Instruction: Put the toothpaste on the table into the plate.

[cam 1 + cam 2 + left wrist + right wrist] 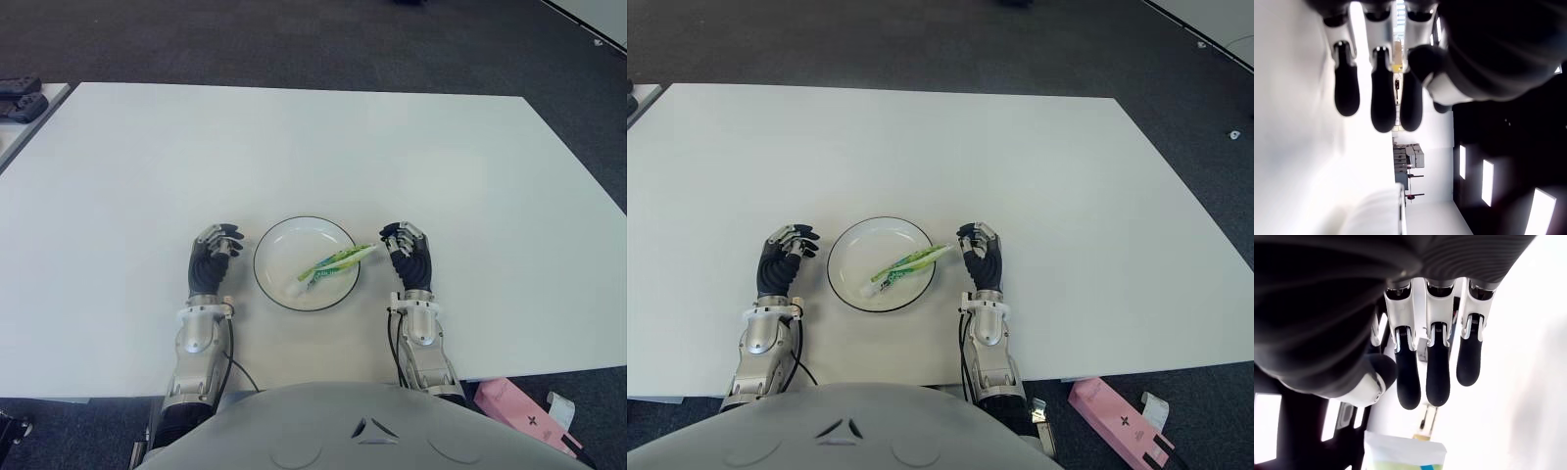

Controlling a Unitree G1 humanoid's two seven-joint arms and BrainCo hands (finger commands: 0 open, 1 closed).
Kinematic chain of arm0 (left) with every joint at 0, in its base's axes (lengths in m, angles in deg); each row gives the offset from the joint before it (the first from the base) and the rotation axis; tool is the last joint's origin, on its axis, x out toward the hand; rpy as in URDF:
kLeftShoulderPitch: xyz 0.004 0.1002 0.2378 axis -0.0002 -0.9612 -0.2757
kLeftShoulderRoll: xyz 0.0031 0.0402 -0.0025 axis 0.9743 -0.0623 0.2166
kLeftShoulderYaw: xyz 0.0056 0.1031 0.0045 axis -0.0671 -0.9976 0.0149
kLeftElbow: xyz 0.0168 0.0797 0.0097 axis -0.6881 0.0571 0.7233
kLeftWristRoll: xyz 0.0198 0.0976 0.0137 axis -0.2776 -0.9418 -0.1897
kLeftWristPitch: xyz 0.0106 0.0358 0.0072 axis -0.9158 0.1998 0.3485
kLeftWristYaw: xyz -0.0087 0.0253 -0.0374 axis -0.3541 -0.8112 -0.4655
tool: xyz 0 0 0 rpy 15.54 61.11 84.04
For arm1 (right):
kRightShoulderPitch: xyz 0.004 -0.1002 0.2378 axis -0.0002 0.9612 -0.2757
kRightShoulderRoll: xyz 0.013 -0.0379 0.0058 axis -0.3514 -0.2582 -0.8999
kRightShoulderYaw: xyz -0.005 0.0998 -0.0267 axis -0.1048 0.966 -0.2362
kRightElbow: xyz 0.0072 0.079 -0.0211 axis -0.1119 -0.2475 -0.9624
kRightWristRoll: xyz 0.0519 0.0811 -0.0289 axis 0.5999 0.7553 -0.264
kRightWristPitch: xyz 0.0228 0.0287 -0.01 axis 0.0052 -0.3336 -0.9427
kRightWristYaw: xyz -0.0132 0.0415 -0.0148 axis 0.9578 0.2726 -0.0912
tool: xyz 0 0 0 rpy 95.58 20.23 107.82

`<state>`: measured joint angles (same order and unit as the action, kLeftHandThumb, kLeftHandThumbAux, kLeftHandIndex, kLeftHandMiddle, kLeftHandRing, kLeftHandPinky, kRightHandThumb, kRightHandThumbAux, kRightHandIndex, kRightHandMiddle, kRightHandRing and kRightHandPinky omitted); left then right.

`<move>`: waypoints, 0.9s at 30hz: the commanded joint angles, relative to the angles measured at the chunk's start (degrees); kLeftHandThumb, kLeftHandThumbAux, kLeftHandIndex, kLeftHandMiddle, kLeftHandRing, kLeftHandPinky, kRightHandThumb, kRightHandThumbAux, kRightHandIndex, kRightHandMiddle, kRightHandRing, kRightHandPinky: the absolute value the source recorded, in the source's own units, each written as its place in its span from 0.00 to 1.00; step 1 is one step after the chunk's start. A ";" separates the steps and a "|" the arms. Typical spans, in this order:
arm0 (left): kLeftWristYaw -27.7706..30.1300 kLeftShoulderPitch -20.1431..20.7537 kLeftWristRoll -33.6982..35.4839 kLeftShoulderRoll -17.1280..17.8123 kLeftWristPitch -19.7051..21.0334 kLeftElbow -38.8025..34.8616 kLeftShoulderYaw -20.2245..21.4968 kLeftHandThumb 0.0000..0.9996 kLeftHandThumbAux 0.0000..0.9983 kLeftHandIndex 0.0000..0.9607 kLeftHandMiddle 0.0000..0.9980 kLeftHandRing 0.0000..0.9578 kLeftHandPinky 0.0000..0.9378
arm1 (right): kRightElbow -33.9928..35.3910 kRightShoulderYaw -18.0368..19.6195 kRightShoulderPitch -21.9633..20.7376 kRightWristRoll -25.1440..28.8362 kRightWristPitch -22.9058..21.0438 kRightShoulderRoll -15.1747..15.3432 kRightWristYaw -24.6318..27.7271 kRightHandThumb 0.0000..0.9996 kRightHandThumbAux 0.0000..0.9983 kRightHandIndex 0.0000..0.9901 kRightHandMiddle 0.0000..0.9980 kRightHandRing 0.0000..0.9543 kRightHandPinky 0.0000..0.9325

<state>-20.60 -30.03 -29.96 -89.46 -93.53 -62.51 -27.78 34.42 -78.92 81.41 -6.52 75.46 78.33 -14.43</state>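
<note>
Right wrist view: toothpaste (1405, 453) crimped end only, rest cut off.

Light: even, bright overhead.
Glare: table (411, 157) washed white in wrist views.
Shadows: faint.
Focus: wrist-view fingers (1438, 382) sharp.

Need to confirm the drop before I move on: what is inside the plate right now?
Only the toothpaste lies in the plate, its flat end over the rim toward the right hand. Whatever it covers is hidden. Both hands hold nothing.
</note>
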 commanded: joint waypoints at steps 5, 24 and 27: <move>0.63 -1.08 0.54 -0.29 2.42 0.83 -0.35 0.83 0.68 0.43 0.48 0.58 0.57 | -10.51 2.37 -3.99 3.69 3.90 0.44 -0.04 0.70 0.74 0.43 0.50 0.53 0.56; 0.39 -1.10 0.24 0.00 2.50 0.74 -0.32 0.83 0.68 0.42 0.49 0.58 0.57 | -13.89 3.07 -5.15 6.34 2.27 1.09 3.49 0.70 0.74 0.43 0.52 0.57 0.60; 0.28 -1.04 0.06 0.03 2.35 0.83 -0.32 0.83 0.68 0.42 0.49 0.58 0.57 | -13.70 3.30 -5.20 6.98 1.48 1.10 4.19 0.70 0.74 0.43 0.52 0.57 0.60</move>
<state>-20.47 -30.19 -29.56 -89.48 -92.70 -62.97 -27.78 22.89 -76.17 74.45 -0.75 80.55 79.38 -11.07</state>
